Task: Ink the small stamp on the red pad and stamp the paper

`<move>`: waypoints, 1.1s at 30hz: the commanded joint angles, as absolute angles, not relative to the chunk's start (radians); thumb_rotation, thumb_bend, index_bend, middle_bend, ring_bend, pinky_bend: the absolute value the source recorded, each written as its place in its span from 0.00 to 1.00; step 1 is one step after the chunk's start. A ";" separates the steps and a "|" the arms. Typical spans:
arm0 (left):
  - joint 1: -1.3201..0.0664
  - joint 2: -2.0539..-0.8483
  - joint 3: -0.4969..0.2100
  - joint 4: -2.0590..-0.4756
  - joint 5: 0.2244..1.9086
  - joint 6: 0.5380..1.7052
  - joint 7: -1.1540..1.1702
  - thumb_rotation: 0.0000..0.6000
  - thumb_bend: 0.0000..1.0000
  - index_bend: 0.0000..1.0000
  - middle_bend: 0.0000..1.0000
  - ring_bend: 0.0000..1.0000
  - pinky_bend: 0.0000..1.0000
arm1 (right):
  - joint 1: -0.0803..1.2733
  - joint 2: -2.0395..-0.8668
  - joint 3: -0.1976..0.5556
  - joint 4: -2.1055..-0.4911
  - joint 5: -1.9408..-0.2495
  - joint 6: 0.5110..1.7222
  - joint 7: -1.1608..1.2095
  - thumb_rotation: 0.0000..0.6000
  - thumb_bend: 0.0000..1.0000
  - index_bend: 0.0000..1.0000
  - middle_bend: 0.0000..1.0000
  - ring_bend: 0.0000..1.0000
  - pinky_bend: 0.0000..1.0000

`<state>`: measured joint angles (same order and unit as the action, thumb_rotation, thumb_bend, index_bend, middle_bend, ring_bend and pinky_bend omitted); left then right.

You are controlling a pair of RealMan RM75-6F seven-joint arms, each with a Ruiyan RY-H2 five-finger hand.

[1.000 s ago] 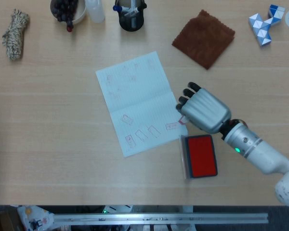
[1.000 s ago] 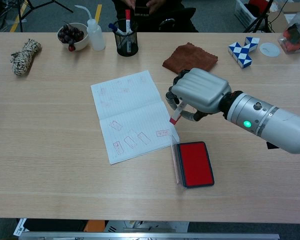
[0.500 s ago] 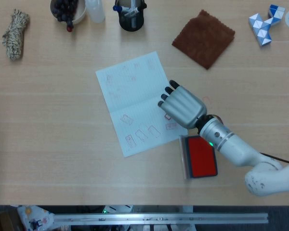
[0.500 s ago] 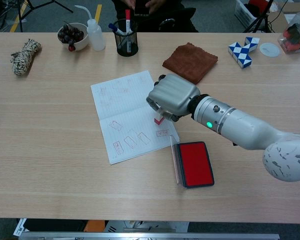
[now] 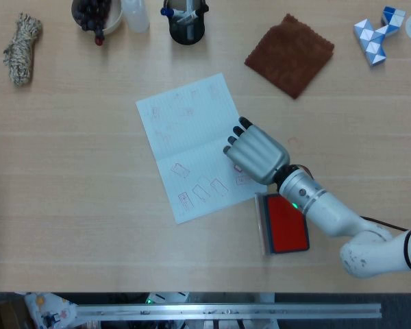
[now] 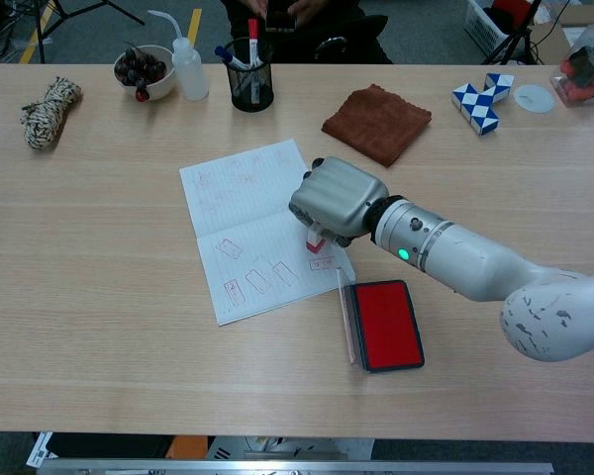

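Note:
A white lined paper (image 5: pixel 192 140) (image 6: pixel 252 223) lies mid-table and bears several red stamp prints. My right hand (image 5: pixel 257 152) (image 6: pixel 335 201) is over the paper's right edge, knuckles up, holding the small stamp (image 6: pixel 316 240). The chest view shows the stamp's red-and-white body under the fingers, its foot down on the sheet just above an earlier print. From the head view the stamp is hidden by the hand. The red ink pad (image 5: pixel 286 223) (image 6: pixel 385 323) lies open just right of the paper's lower corner, its lid (image 6: pixel 346 315) standing at its left side. No left hand shows in either view.
A brown cloth (image 5: pixel 291 53) lies behind the hand. A pen cup (image 5: pixel 186 20), squeeze bottle (image 6: pixel 189 67) and bowl of dark fruit (image 6: pixel 144 69) line the far edge. A rope bundle (image 5: pixel 20 49) sits far left, a blue-white folding puzzle (image 5: pixel 375 34) far right.
My right hand swung left from above the ink pad onto the paper's right side, then lowered slightly, bringing the stamp down to the sheet. The paper and pad stayed put.

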<state>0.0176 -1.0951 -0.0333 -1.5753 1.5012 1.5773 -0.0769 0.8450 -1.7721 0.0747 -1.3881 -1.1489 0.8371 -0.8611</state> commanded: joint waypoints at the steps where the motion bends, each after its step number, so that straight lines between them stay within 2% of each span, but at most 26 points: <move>1: 0.017 -1.096 -0.033 -1.574 1.501 1.576 -0.075 1.00 0.20 0.16 0.10 0.15 0.15 | 0.851 -1.787 0.068 -1.367 -1.142 0.836 -0.862 1.00 0.37 0.71 0.49 0.32 0.23; 33: 0.022 -1.100 -0.034 -1.562 1.496 1.577 -0.080 1.00 0.20 0.16 0.10 0.15 0.15 | 0.864 -1.839 0.044 -1.283 -1.137 0.838 -0.818 1.00 0.37 0.73 0.50 0.33 0.23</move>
